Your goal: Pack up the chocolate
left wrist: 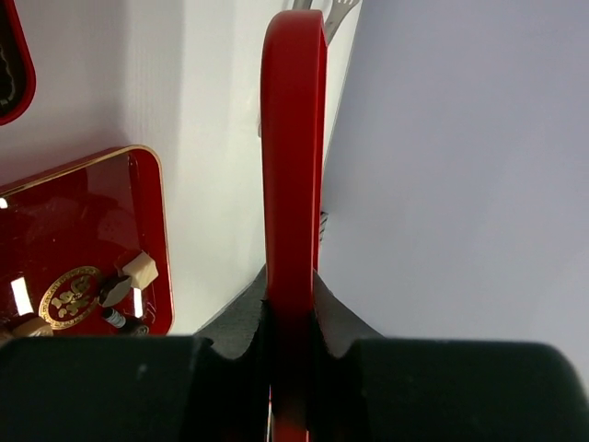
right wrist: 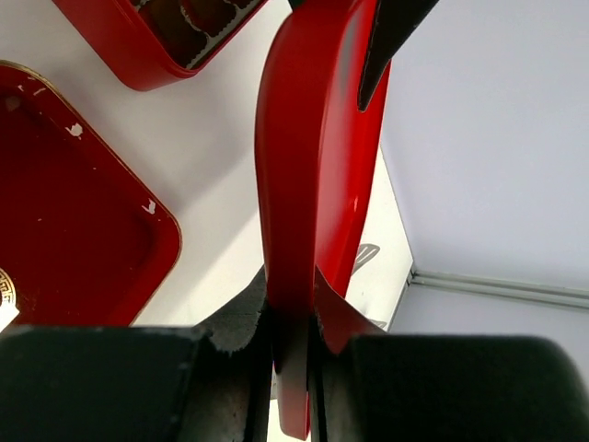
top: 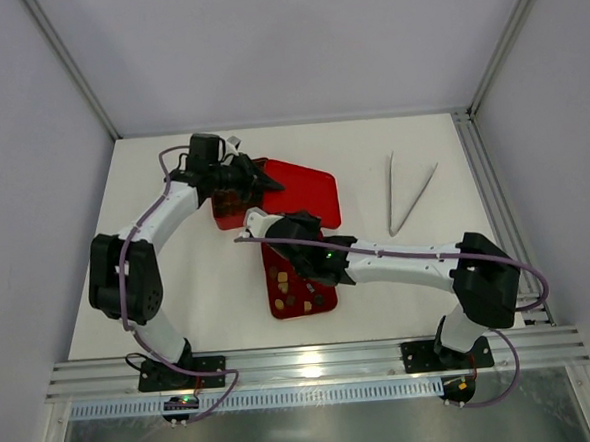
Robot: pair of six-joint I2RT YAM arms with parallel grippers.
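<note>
Plainly, with the left gripper (left wrist: 293,318) and the right gripper (right wrist: 293,318) both pinching one rigid red box lid, an uneven pull could twist it loose onto the chocolate (top: 281,276) in the red box (top: 278,313) nearby.

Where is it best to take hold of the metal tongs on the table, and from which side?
Grip the tongs at their joined end, the one on the near side, coming straight down from above. They lie flat on the table and their two legs spread apart toward the far side, so probably only there can an end effector close around both.
</note>
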